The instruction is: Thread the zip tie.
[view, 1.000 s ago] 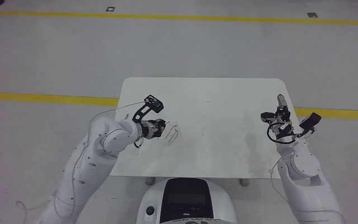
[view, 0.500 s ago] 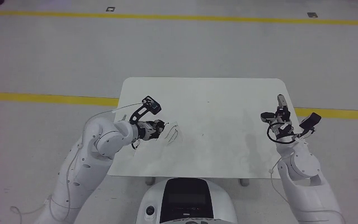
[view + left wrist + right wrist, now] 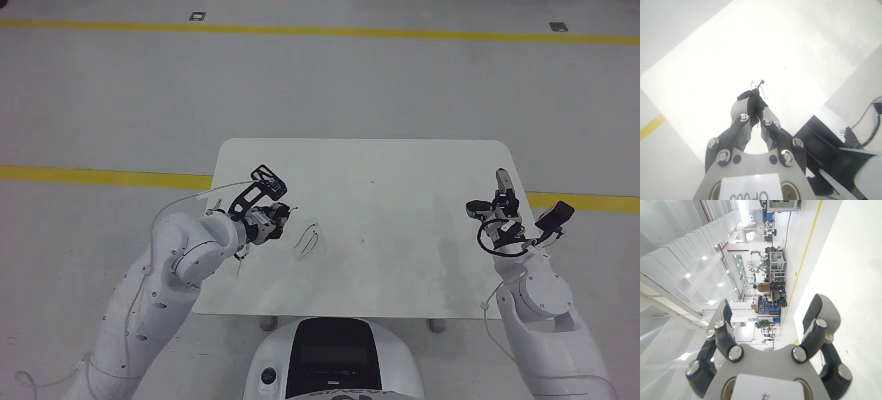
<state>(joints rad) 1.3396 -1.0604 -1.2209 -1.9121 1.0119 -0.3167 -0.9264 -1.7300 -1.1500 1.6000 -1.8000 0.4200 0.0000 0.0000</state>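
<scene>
White table (image 3: 400, 190) under left hand (image 3: 754, 94) clamping zip tie (image 3: 762, 81); right hand (image 3: 772, 306) gaping.

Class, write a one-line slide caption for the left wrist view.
Left gripper shut on a black zip tie, its head poking out past the fingertips, over the white table.

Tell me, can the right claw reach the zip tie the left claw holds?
Probably yes: the open right claw sits far across the table, but nothing stands between it and the zip tie.

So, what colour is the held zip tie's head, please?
The head is black, clearest in left wrist view.
</scene>
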